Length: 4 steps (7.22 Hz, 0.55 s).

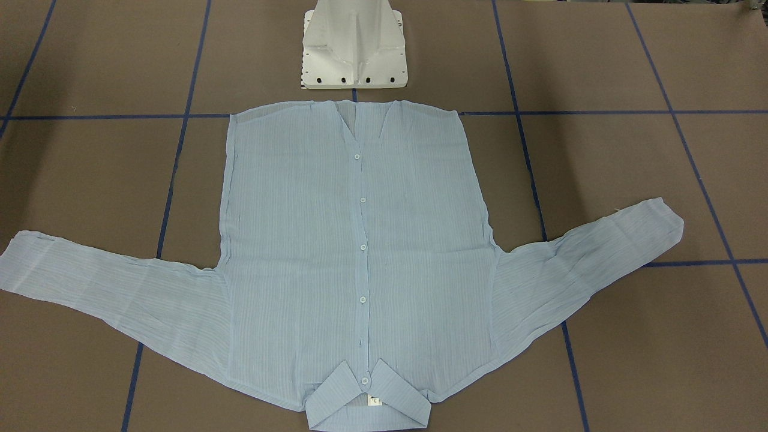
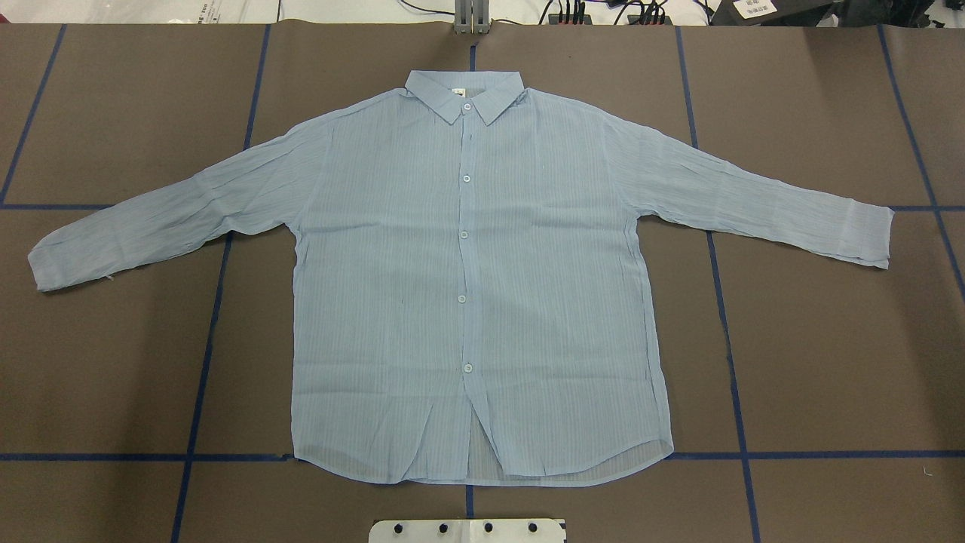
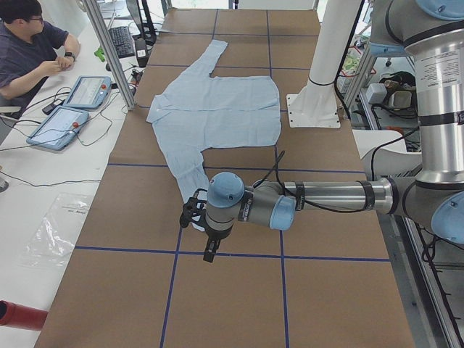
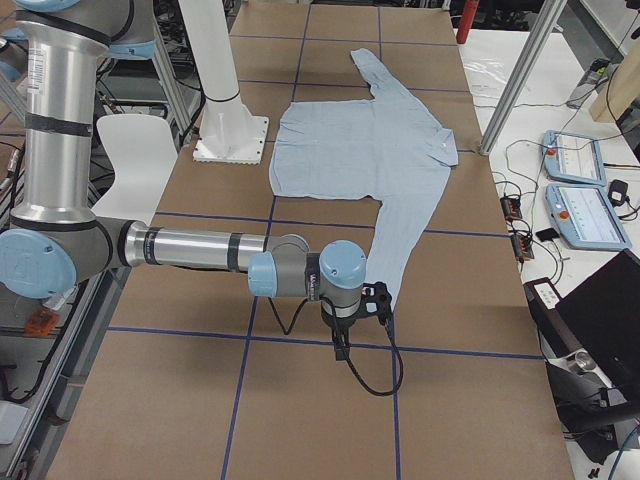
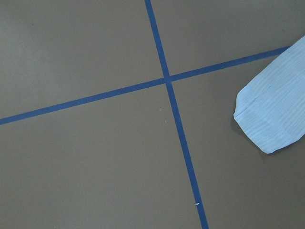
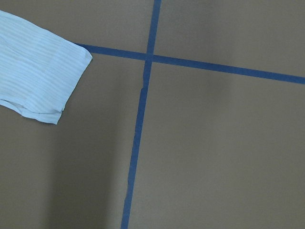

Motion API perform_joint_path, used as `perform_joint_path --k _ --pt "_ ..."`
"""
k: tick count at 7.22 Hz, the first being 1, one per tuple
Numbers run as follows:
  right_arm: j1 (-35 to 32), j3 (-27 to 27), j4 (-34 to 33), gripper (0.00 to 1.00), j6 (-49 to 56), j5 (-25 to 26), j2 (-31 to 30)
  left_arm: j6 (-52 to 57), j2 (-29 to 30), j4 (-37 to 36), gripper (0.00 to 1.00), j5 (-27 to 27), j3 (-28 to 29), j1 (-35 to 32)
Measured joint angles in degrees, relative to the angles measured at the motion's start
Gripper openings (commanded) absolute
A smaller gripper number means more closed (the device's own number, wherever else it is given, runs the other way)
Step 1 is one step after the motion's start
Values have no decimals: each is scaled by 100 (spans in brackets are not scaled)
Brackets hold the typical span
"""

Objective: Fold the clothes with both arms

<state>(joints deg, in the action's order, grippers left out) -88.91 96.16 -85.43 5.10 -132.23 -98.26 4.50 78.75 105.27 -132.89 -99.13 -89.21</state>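
Left claw (image 3: pixel 209 253) and right claw (image 4: pixel 339 350) empty, too small to judge whether open or closed.

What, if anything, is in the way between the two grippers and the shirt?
Nothing visible. The left gripper hangs over bare brown table close to one cuff, the right gripper close to the other cuff. Only flat blue tape lines lie between, and the shirt lies spread with nothing on it.

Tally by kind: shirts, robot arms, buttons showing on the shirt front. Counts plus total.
shirt: 1
robot arms: 2, the left arm and the right arm
buttons on the shirt front: 5
Total: 8
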Motion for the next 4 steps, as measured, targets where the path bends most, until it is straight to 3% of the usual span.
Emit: perform_joint_path --k 4 --pt "-2 30 313 100 -11 1 -2 -1 -17 471 100 -20 -100 -3"
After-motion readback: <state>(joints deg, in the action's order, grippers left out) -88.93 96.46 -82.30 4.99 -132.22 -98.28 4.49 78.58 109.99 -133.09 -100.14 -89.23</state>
